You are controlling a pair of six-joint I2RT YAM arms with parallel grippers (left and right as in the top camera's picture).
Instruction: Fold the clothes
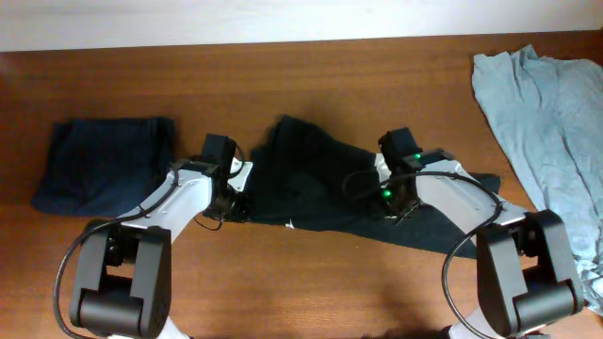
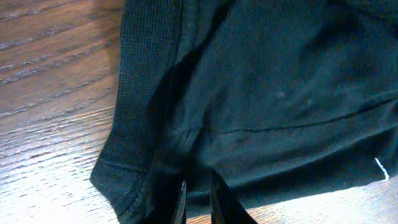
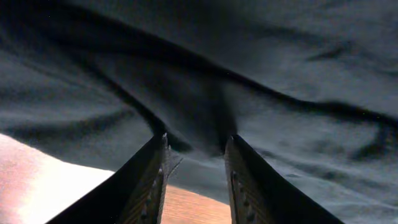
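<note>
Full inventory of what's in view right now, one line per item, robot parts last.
black T-shirt: 1, black, rumpled at table centre, between the two arms
folded garment: 1, dark navy, left side of table
loose garment: 1, pale grey-blue, spread at right edge of table
table: 1, brown wood, under everything
left gripper: 1, dark jaws closed on the T-shirt's left edge
right gripper: 1, dark jaws pinching a bunched fold on the T-shirt's right side

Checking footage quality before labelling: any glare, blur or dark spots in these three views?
Overhead: even light, sharp, T-shirt reads as a dark mass. Left wrist: glare on the table bottom right, weave crisp. Right wrist: washed-out table glare bottom left, fabric soft, pincer fingers near and shadowed.
</note>
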